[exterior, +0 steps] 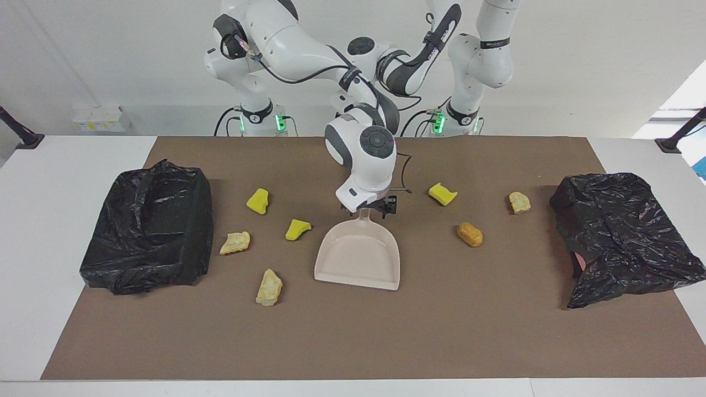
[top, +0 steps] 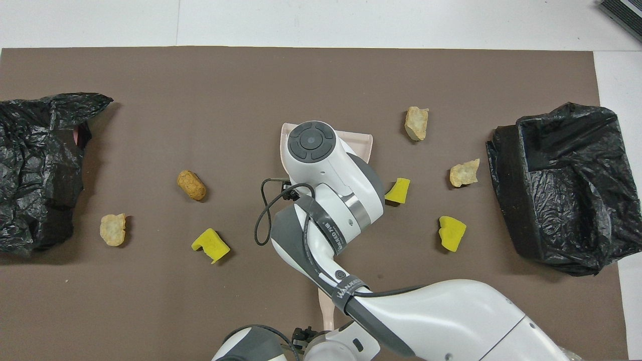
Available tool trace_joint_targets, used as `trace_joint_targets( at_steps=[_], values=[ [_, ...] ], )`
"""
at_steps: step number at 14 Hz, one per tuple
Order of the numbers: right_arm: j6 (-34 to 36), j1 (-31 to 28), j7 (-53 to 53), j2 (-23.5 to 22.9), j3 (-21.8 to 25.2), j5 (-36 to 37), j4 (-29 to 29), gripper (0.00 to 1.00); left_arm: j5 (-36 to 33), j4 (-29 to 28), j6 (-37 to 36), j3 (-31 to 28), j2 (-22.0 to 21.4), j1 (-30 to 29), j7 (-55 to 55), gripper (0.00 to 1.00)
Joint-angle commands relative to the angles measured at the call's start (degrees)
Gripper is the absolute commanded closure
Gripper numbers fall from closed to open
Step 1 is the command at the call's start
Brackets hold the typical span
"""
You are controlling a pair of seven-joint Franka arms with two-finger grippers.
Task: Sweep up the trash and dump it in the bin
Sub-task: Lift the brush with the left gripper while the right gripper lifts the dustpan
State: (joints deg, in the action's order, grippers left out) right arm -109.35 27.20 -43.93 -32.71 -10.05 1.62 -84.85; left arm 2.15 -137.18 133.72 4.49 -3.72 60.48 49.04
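My right pincer [exterior: 368, 210] sits low at the beige dustpan's handle [exterior: 364, 215]; whether it grasps, I cannot tell. Trash chunks [exterior: 298, 229] lie scattered on the brown mat [exterior: 353, 342] to both sides of it. My left pincer [top: 301, 335] waits by a tan stick [top: 327, 315], its grip unclear.

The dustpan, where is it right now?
The beige dustpan lies in the middle of the brown mat, between the two black bin bags, and its handle points toward the robots. The right hand is down at that handle.
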Motion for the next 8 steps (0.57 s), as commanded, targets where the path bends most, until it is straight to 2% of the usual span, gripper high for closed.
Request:
trace_joint_targets(
  at_steps=[1,2,3,4,8],
  values=[
    [-0.9,-0.2,-3.0,1.6,-0.2,-0.6,-1.6,0.38,0.4,-1.3,1.5,-1.0,-0.5,1.3,0.3,0.67],
    [-1.0,-0.3,-3.4,1.7,-0.2,-0.6,-1.5,0.58,0.4,-1.2,1.2,-1.0,-0.4,1.3,0.4,0.94],
    [-0.9,-0.3,-3.7,1.8,-0.2,-0.6,-1.5,0.84,0.4,-1.0,1.0,-1.1,-0.3,0.9,0.0,1.00],
    [-0.9,-0.4,-3.8,2.0,-0.1,-0.6,-1.3,1.00,0.4,-0.8,0.9,-1.1,0.1,0.6,0.2,1.00],
    [-0.1,-0.5,1.1,4.2,-0.1,0.5,-1.1,1.00,0.5,-0.1,-0.7,-1.1,-0.8,-1.7,1.9,1.00]
  ],
)
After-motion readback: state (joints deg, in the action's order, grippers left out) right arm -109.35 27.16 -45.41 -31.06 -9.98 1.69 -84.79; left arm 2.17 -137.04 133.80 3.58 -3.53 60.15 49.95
